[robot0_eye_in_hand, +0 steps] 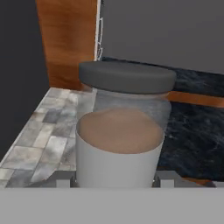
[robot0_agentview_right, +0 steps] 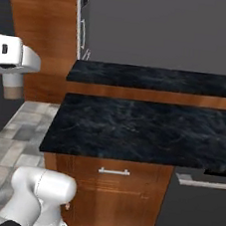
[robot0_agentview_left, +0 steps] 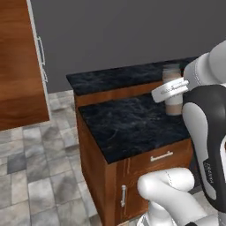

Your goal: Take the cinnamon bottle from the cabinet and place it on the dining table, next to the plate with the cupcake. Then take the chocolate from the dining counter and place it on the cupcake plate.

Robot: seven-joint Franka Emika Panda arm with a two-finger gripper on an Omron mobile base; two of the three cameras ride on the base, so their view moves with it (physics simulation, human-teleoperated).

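Note:
The cinnamon bottle (robot0_eye_in_hand: 120, 131) is a clear jar with a dark grey lid, a white lower label and brown powder inside, seen close up in the hand view. My gripper (robot0_eye_in_hand: 116, 180) is shut on it, one fingertip showing on each side of its base. In the left base view the bottle (robot0_agentview_left: 173, 92) is held upright in the air over the right end of the black counter, partly behind my white wrist. In the right base view the bottle (robot0_agentview_right: 12, 87) hangs under my hand at the far left, above the floor beside the counter's corner.
A black marble counter (robot0_agentview_right: 143, 129) on wooden drawers has a raised back ledge (robot0_agentview_right: 159, 79). A tall wooden cabinet (robot0_agentview_left: 20, 66) stands to the left, against a grey wall. Tiled floor (robot0_agentview_left: 39, 176) lies open to the counter's left. A dark appliance front (robot0_agentview_right: 193, 210) sits under the counter's right end.

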